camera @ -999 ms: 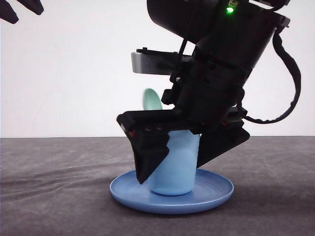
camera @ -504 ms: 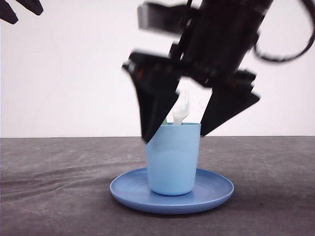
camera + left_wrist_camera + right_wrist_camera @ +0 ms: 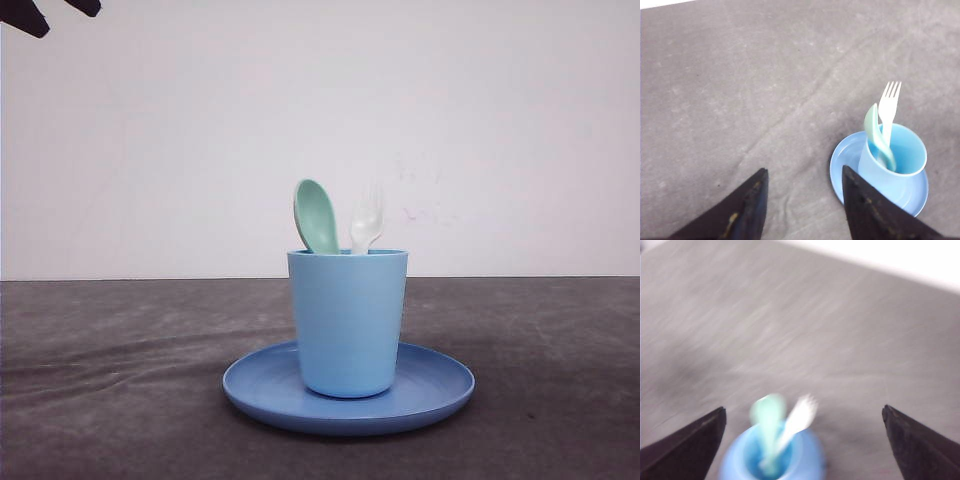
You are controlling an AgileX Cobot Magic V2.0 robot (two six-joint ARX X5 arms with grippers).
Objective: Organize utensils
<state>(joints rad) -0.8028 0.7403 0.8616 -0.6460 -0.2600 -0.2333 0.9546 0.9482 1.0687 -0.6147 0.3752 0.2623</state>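
Inside the light blue cup [image 3: 348, 320], spoon [image 3: 316, 216] and fork [image 3: 367, 220] stand heads-up, side by side, cup centred on blue plate [image 3: 436, 385]. Left gripper [image 3: 802, 200]: fingers apart, empty, off to one side above table [image 3: 730, 90]. Right gripper [image 3: 802, 440]: fingers wide apart, empty, above cup; view blurred. Judged: placing step done, task approx complete. Next: arms clear w/o clipping cup.

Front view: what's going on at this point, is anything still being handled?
Nothing is held right now. The mint-green spoon and the white fork both stand in the light blue cup, which sits on the round blue plate on the grey table. The right gripper is open above the cup, its view blurred by motion. The left gripper is open too, off to the side over bare table.
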